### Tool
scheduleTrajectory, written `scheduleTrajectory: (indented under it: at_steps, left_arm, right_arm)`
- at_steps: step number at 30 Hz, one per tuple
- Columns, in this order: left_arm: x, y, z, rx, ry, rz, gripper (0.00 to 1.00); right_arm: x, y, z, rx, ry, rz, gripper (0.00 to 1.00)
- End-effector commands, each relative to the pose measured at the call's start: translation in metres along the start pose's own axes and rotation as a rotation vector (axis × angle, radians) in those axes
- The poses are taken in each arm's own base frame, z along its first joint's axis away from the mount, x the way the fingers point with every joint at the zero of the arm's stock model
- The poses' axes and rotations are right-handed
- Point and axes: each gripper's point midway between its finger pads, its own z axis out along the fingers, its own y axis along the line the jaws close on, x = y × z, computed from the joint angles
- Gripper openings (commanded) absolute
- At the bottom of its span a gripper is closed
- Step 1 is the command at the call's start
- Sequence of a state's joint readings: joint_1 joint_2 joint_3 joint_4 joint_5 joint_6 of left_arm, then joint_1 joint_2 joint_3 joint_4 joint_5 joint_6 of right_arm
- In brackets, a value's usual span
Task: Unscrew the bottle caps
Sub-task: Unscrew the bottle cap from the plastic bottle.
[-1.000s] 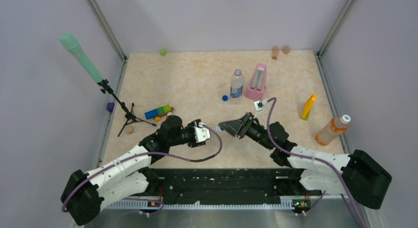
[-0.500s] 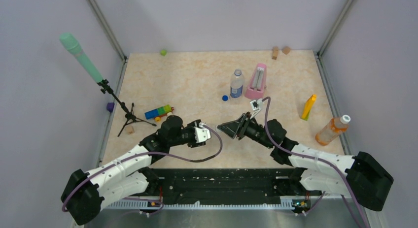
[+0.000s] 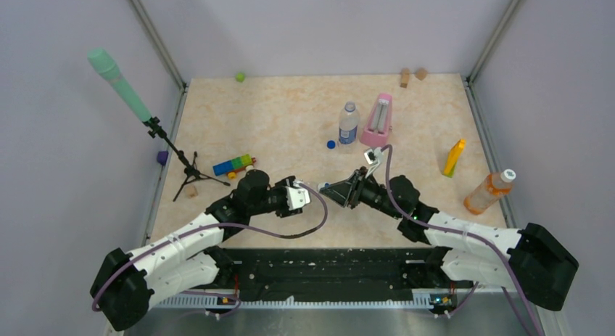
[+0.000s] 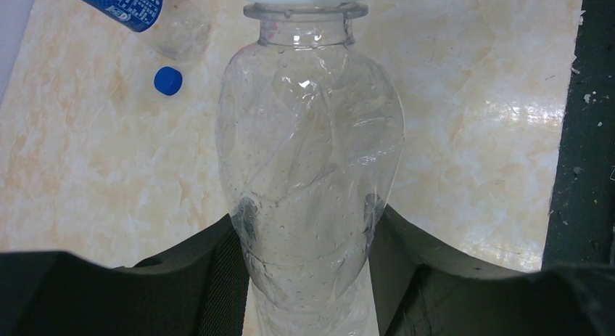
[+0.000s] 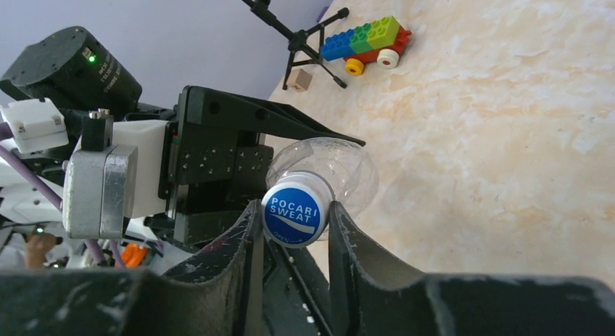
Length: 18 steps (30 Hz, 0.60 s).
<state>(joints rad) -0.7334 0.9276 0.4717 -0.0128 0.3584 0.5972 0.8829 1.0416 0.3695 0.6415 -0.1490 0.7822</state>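
The right gripper (image 3: 331,189) has closed its fingers onto the white round plastic cap (image 5: 294,218), blue-printed on top, a little nearer the arms than the pink metronome (image 3: 377,120). The left gripper (image 4: 308,238) pinches the plain clear plastic bottle (image 4: 308,133) wearing that cap.

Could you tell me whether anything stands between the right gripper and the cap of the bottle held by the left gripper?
Nothing visible does. The right gripper is shut on the blue-printed cap, a finger on each side, while the left gripper holds the clear bottle by its body.
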Motion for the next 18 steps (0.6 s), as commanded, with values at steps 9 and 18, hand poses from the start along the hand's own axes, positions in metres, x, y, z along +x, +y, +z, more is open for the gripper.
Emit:
scheduleTrajectory:
  at_steps: [9,18]
  left_arm:
    - [-0.038,0.015,0.0,-0.017,-0.114,0.05,0.0]
    - [-0.042,0.007,0.001,0.018,-0.15,0.054,0.0]
  right_arm:
    - [0.0,0.021,-0.005,-0.17,0.022,-0.441,0.02]
    - [0.024,0.015,-0.011,-0.357,0.07,-0.936,0.0]
